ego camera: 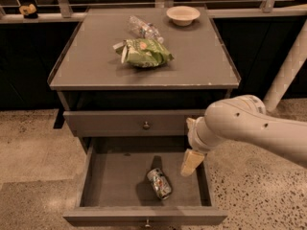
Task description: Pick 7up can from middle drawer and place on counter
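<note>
The 7up can, silver and green, lies on its side on the grey floor of the open middle drawer, right of centre and near the front. My gripper hangs over the drawer's right side, just up and to the right of the can and apart from it. Its two cream fingers are spread open and hold nothing. One fingertip points down into the drawer. The counter is the grey cabinet top above.
On the counter lie a green chip bag, a clear plastic bottle and a pale bowl at the back. The shut upper drawer front with its knob sits above the open drawer. A white post stands at the right.
</note>
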Tool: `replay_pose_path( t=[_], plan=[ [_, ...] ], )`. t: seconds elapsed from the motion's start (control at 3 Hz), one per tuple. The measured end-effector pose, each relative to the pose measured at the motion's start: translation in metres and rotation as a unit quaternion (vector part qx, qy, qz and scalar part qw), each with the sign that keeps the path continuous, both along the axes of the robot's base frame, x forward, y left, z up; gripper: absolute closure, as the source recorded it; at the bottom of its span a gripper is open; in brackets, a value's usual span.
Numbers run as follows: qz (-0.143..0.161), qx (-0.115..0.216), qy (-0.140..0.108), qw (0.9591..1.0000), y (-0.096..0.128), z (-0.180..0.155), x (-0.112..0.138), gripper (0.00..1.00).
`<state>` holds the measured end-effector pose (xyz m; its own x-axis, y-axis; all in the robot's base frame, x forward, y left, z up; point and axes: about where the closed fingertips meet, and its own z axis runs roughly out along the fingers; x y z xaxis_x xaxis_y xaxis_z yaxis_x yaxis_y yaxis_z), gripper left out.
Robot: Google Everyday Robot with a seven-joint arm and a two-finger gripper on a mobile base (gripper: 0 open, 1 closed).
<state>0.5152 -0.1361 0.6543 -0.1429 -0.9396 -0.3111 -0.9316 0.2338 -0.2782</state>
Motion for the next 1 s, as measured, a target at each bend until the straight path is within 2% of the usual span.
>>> replay_pose_path(
  t=[0.33,0.67,1.0],
  plan=[
    [-0.004,0.014,0.053,0.9985,0.01,-0.051,0.026,0.0],
    [-0.004,0.014,0.053,0.9985,0.01,-0.051,0.026,0.0],
    [-0.002,0.023,0.071,0.9972,0.014,-0.072,0.027,0.0]
  ],
)
